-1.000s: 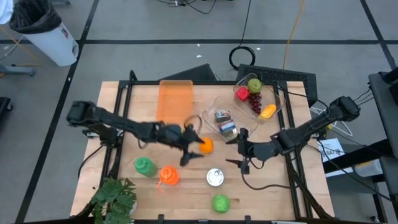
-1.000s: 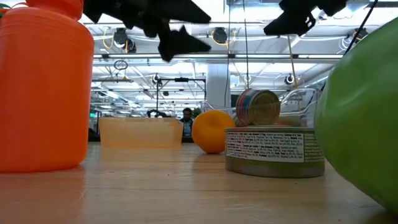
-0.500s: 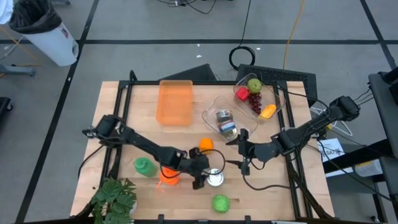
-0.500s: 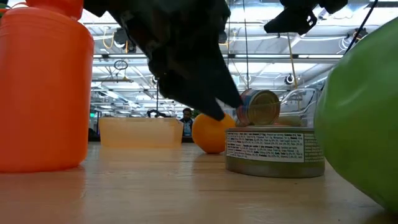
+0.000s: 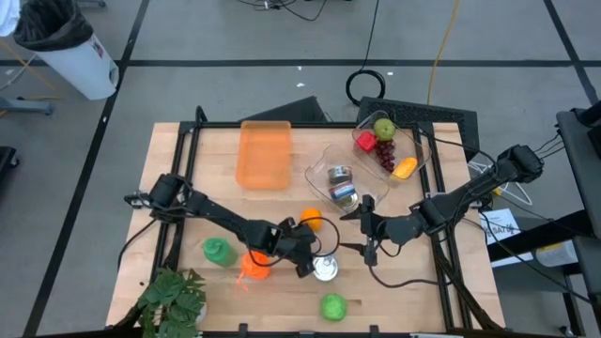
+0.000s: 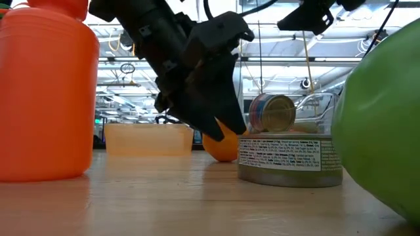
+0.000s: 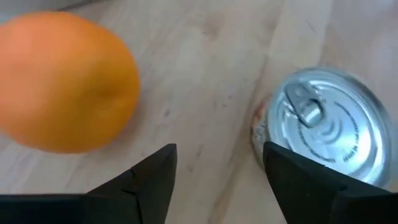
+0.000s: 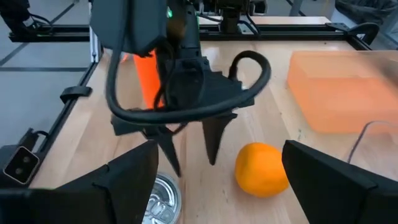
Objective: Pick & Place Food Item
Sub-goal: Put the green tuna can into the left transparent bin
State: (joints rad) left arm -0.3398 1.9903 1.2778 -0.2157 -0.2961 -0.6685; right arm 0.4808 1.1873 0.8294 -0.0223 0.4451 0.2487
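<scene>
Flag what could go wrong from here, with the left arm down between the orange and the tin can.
1. The left end effector hangs open with the orange to one side and the tin can to the other. Closing now would likely grab air or only clip the can's rim.
2. A sideways correction might nudge the orange, which could roll across the table.
3. The orange bottle stands close under the left arm, so a swing may knock it over.

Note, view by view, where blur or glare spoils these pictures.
Low view: the green ball and orange bottle sit too close, looming soft. Left wrist view: the orange is blurred; the can lid shines. Right wrist view: near fingers are out of focus.
</scene>
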